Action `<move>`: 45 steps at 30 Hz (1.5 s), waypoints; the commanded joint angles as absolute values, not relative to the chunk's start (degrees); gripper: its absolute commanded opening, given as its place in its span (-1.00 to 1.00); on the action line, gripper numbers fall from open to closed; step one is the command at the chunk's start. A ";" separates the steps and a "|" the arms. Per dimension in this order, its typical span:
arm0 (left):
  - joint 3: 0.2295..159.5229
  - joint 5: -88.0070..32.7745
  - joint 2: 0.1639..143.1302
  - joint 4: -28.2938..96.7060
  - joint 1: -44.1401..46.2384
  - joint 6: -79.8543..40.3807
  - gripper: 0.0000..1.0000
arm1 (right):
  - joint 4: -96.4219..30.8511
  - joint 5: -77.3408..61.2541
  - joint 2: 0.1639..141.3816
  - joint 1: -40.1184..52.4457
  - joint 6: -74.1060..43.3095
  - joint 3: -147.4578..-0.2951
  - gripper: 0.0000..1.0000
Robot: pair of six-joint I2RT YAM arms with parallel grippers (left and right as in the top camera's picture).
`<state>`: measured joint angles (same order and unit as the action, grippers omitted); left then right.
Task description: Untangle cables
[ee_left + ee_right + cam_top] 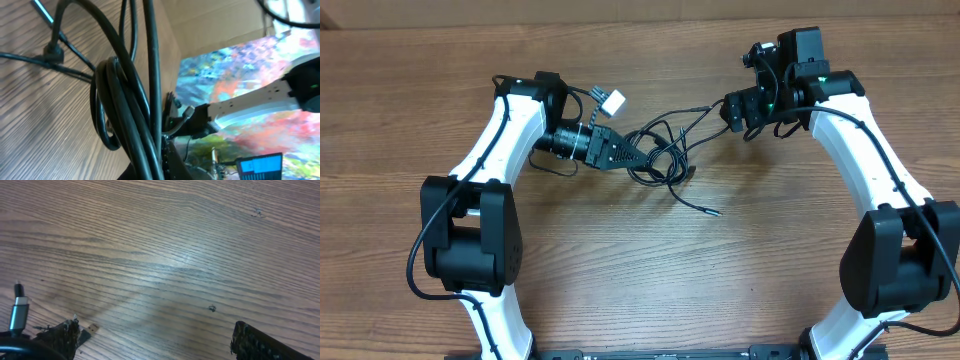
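Cables (663,158): thin black cords, loose tangled loops mid-worktop (620,270), bunch pinched in left claw (645,156). One strand runs off toward upper right. Free plug end (712,211) hangs in the air, just below-right of tangle.

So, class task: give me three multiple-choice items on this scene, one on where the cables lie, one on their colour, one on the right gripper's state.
1. Where do the cables lie? A) between the left gripper and the right gripper; B) in a basket; C) on the floor.
2. Their colour? A) white; B) red; C) black.
3. The right gripper is: A) shut on a cable; B) open; C) out of view.
Answers: 1 A, the tangle sits between them; 2 C, the cords are black; 3 B, its fingers stand wide apart.
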<state>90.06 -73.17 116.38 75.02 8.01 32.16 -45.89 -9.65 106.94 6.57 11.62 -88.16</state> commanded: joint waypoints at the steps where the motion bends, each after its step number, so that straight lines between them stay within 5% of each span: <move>1: 90.28 -63.44 115.61 76.38 7.51 33.23 -0.91 | -44.91 -6.09 106.63 4.47 10.33 -89.32 0.91; 10: 90.28 -47.77 115.61 79.35 7.51 33.50 -0.92 | -43.81 -1.85 106.65 4.47 9.21 -89.32 0.91; 20: 90.28 -47.22 115.61 79.40 7.51 33.93 -0.92 | -44.36 7.46 106.63 4.47 6.87 -89.32 0.93; 31: 90.28 -62.50 115.61 79.22 5.76 42.61 -0.91 | -54.70 -41.01 106.63 4.47 6.87 -89.32 0.99; 36: 90.28 -72.14 115.61 79.53 1.28 47.86 -0.91 | -55.40 -58.04 106.65 4.56 5.78 -89.32 0.80; 45: 91.29 -77.82 115.59 79.70 -0.51 49.50 -0.91 | -45.65 -62.24 106.63 8.88 -13.52 -89.32 0.70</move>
<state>90.08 -73.23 116.38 79.26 -0.75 46.98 -47.46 -59.37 106.96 7.16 -5.32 -88.16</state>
